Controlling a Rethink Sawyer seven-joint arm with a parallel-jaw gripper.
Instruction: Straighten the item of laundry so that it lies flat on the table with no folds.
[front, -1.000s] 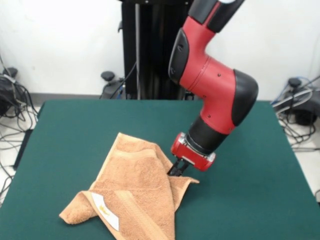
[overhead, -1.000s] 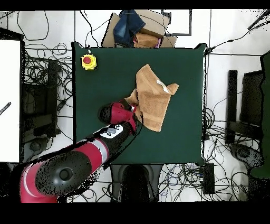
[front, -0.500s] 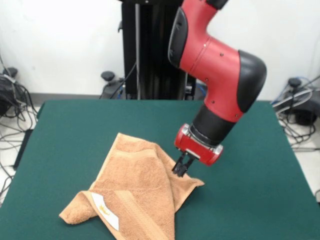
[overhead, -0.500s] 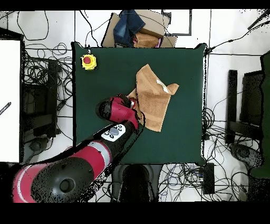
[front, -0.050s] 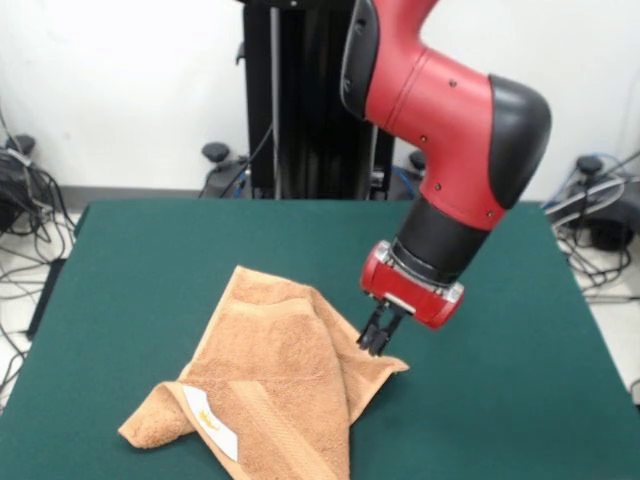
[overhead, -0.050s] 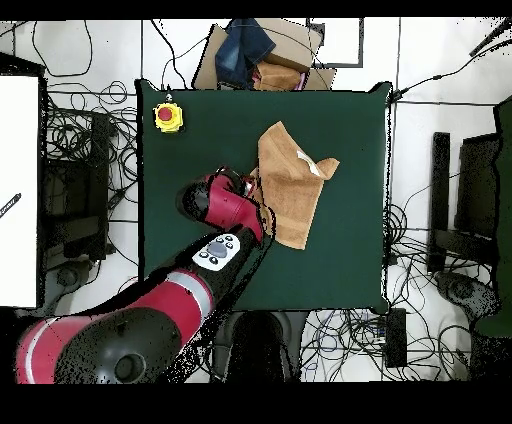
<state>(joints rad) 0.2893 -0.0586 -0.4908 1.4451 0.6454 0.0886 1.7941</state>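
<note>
From the front, the arm slants down from above and its gripper (front, -0.050s: 376, 340) hangs tilted just over the right-hand corner of the towel (front, -0.050s: 270, 385), tips pinched close together with nothing between them. From overhead, the crumpled towel (overhead, -0.050s: 290, 185) lies on the green counter (overhead, -0.050s: 200, 150), long axis running diagonally, label end toward the far edge.

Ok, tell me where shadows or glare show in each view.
Front view: soft, even light; the pincer and arm throw only a faint shadow on the table, and the arm's black shell carries a bright sheen. Overhead view: the towel is evenly lit, no glare on the felt.
</note>
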